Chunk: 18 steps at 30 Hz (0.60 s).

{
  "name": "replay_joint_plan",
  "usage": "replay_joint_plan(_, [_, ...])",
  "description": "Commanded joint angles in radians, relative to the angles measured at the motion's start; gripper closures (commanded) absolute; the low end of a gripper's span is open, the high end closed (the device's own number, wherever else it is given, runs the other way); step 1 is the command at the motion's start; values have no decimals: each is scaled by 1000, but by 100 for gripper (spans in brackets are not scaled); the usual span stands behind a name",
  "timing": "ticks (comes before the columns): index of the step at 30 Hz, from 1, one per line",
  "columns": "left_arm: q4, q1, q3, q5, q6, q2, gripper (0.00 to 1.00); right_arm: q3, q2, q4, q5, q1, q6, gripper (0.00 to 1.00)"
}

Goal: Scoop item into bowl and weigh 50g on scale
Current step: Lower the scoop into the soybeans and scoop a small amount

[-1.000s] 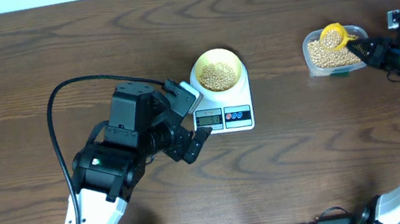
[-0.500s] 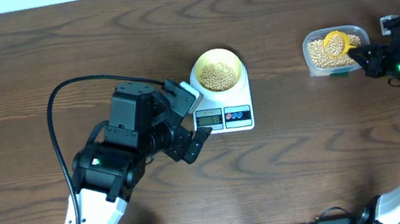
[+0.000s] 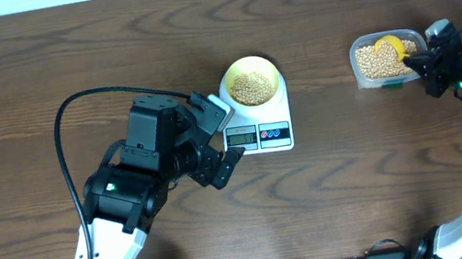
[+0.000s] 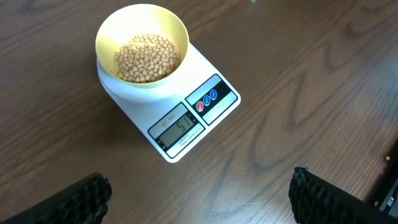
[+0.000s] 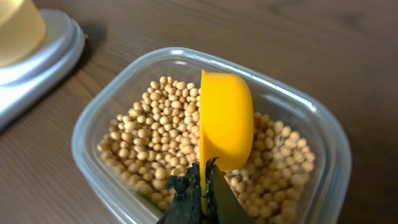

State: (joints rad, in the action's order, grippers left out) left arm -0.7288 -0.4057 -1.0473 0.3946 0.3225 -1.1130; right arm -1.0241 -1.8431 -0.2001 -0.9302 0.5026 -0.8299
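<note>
The left gripper (image 4: 202,208) hangs wide, holding nothing, its dark ribbed fingertips (image 4: 84,199) spread over bare wooden table (image 4: 323,74). Just ahead of it sits the scale (image 4: 214,84), a smooth white rounded slab of plastic whose small grey display faces the hand. The digits look like fifty-one, though they are small. On the platform, beyond the display from the hand, rests the bowl (image 4: 144,17), pale yellow, round and glossy. A shallow heap of the beans (image 4: 147,58), matte tan and pea-like, covers its floor.

Well off to the right, the right gripper (image 5: 202,190) is clamped on the thin handle of a bright yellow scoop (image 5: 225,121). The scoop's smooth plastic cup is turned on edge directly ahead of the fingers. Under and around it lies a clear, thin-walled rectangular tub (image 5: 87,134) with rounded corners, its floor covered with loose beans.

The weighing seems nearly finished. The bowl is loaded and the scoop is over the supply. If the reading is indeed slightly high, the next move calls for lifting a few beans out. They roll easily, so that needs a slow, shallow dip without nudging the bowl.
</note>
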Motion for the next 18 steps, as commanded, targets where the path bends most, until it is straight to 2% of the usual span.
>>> replay_joint_plan(1, [0, 6, -1, 13, 17, -5, 6, 0, -8, 29, -10, 0, -119, 99])
replay_joint_plan(18, [0, 6, -1, 13, 17, -5, 6, -1, 86, 123, -18, 0, -141, 99])
